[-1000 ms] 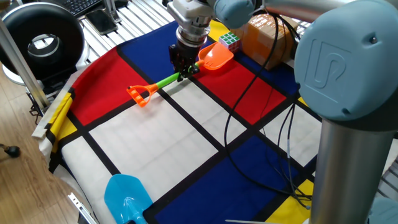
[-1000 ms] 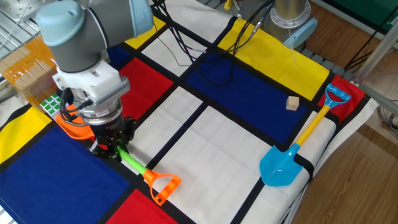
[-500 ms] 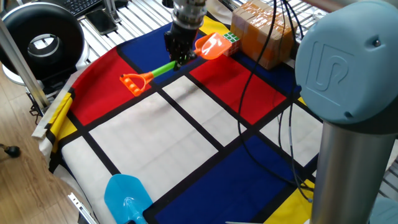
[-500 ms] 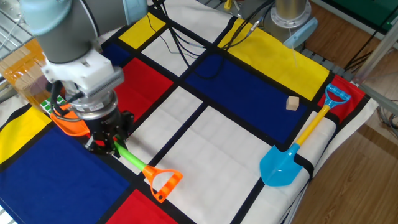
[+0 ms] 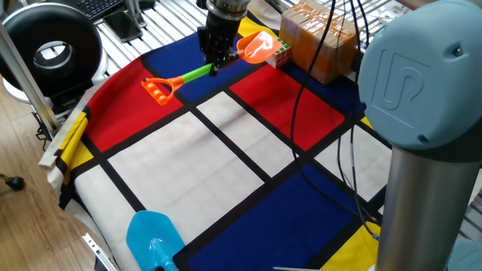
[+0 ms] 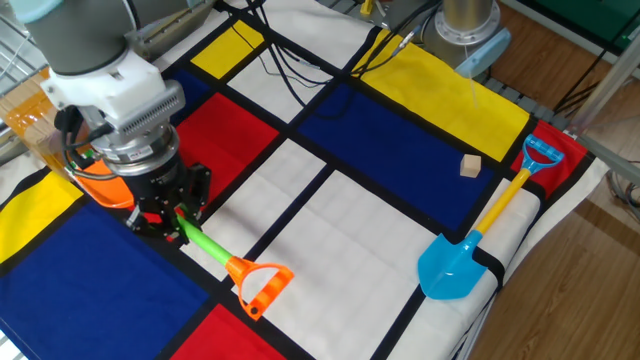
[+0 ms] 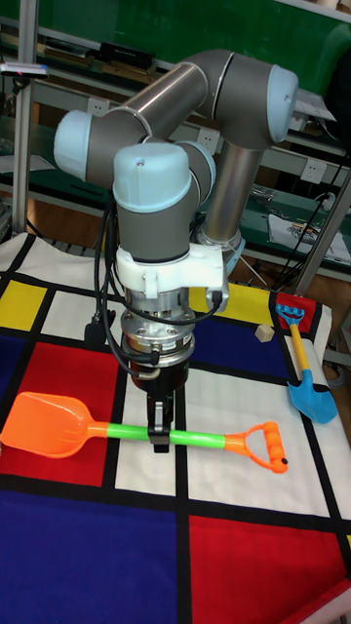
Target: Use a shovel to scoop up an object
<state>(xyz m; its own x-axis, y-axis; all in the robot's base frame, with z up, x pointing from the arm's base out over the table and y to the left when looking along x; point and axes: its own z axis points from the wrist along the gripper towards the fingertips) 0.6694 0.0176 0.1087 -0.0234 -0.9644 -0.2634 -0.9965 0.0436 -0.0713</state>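
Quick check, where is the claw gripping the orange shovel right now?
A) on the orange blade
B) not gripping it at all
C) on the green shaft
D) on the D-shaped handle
C: in the tall fixed view the claw is closed on the lime-green shaft of the shovel, between the orange blade on one side and the D-handle on the other.

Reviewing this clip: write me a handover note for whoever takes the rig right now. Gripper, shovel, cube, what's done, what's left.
Gripper: shut on the shovel's green shaft, near the blade end.
Shovel: held roughly level, orange blade pushed up against the Rubik's cube.
Cube: beside the brown cardboard box; whether it sits on the blade is unclear.
Done: shovel grasped, blade brought to the cube.
Left: get the blade under it and lift.
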